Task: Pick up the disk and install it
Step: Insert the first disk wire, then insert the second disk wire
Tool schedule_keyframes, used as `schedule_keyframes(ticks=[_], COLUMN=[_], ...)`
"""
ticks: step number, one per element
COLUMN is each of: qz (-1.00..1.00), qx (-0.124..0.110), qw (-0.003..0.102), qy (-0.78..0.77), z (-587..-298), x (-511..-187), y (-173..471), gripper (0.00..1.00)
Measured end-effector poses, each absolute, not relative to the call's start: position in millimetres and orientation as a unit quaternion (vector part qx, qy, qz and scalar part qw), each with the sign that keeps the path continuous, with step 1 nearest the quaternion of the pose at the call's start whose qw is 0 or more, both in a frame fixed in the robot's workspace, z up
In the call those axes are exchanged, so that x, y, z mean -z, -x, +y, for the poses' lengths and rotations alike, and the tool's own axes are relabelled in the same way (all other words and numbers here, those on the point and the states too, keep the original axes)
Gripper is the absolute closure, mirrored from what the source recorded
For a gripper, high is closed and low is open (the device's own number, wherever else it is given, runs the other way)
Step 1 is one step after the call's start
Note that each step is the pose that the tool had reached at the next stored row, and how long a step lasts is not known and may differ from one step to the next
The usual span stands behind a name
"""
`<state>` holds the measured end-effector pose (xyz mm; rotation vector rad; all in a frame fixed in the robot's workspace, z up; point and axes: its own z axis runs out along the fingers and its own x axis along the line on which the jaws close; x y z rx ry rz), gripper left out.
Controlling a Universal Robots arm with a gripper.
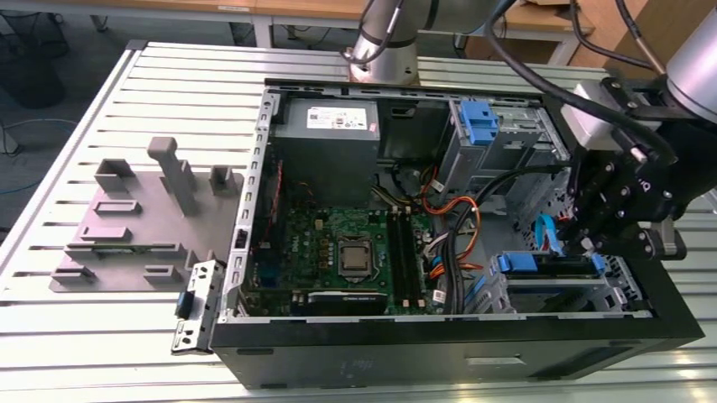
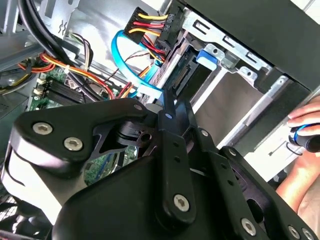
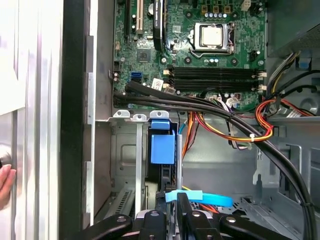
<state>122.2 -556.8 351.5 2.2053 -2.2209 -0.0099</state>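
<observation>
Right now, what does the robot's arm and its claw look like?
The arm is a shiny silver tube with thick black cables looping off it. The gripper is chunky matte black metal, built from linked bars joined with round silver screws, below a pale grey block.

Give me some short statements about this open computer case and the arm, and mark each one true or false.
1. The computer case lies on its side with the motherboard exposed. True.
2. The end effector is over the grey fixture on the exterior view's left. False: it is inside the case, at the drive bay on the exterior view's right.
3. The disk with its blue carrier sits in the bay. True.
4. No person is near. False: a hand is beside the case.
5. The processor socket has a fan on it. False: it is bare.
</observation>
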Motion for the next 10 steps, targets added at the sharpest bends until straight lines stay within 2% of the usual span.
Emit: schedule_keyframes(ticks=[10], qz=[-0.710], qx=[0.003], qw=[0.006], qy=[-0.705], z=[-555.9], x=[-353.6], y=[-122.2], gripper=[0.76])
